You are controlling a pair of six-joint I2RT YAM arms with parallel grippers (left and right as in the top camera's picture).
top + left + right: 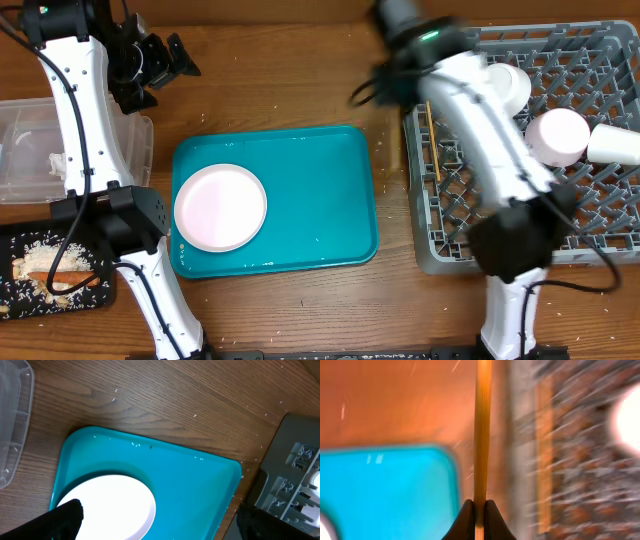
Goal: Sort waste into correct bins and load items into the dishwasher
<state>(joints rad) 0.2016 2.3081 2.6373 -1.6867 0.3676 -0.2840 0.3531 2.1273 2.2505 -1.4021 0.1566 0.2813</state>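
My right gripper is shut on a light wooden chopstick, held above the table between the teal tray and the grey dish rack; this view is motion-blurred. In the overhead view it is blurred by the rack's left edge. A second chopstick lies in the rack. A white small plate sits on the teal tray. My left gripper is open and empty, high at the back left; its view shows the plate below.
A white dish, a bowl and a cup sit in the rack. The clear tub stands at the far left. The black tray at the front left holds a carrot and food scraps.
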